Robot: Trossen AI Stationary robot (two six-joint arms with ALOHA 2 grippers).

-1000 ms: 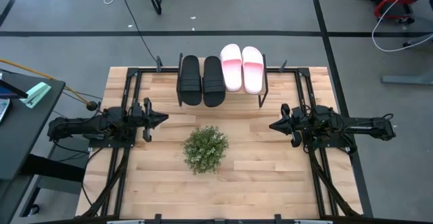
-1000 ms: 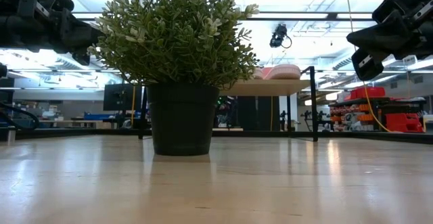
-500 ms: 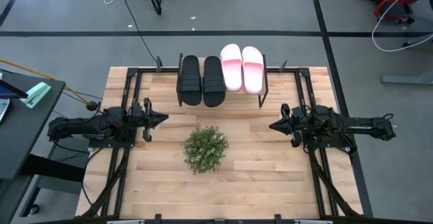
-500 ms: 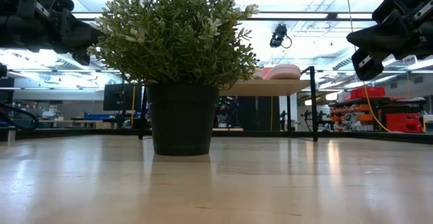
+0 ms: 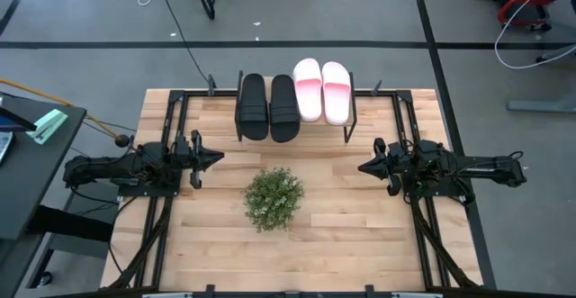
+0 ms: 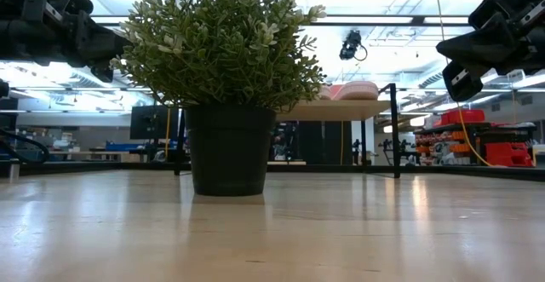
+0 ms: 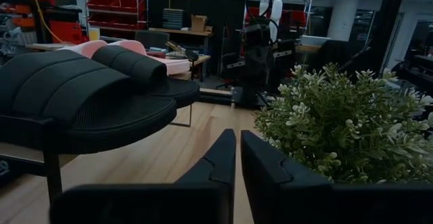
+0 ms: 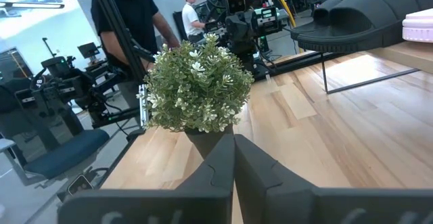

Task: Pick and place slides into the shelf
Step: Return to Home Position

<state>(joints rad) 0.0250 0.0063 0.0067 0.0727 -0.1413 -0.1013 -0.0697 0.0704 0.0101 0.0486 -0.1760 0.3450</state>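
The 2 black slides (image 5: 268, 107) and 2 pink-and-white slides (image 5: 321, 91) are lined up on the shelf (image 5: 324, 132) at upper centre, so placing is judged finished. At mid-left and mid-right, the left gripper (image 5: 214, 158) and right gripper (image 5: 364, 167) are held pressed together and empty, flanking the potted plant (image 5: 273, 199).

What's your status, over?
Left tool and right tool shut, empty, either side of potted plant. All four slides on shelf. Plant touches neither tool.
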